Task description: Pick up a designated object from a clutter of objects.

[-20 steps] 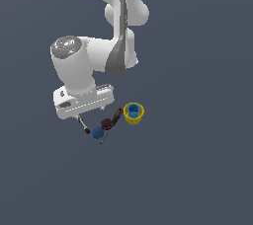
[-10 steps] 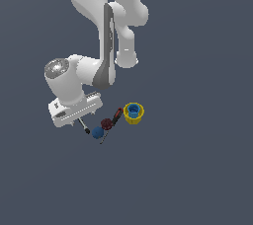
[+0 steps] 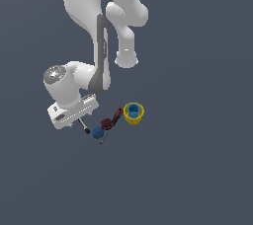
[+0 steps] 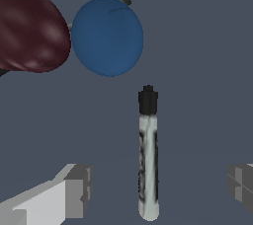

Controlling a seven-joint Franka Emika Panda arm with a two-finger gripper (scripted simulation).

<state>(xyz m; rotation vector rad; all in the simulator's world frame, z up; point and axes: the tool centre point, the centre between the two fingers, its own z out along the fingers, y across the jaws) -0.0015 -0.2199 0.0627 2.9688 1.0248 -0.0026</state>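
Observation:
The designated object, a thin silver-grey rod (image 4: 148, 169) with a short black end (image 4: 147, 99), lies flat on the floor between my two fingers. My gripper (image 4: 159, 185) is open, with one grey fingertip (image 4: 76, 189) on each side of the rod and neither touching it. In the exterior view the rod (image 3: 84, 126) sticks out from under the white hand (image 3: 70, 113) at the left end of the clutter of objects. Just past the rod's black end sits the blue ball (image 4: 107, 36) (image 3: 97, 132).
A dark red round piece (image 4: 29, 26) (image 3: 105, 123) touches the blue ball. Further to the exterior view's right lie a red-and-black slim tool (image 3: 116, 116) and a yellow cup with a blue inside (image 3: 133, 113). A small dark tip (image 4: 127, 2) shows behind the ball.
The hand has moved down and toward the exterior view's left, settling over the rod. The arm's upper links have bent further forward. The objects have not moved.

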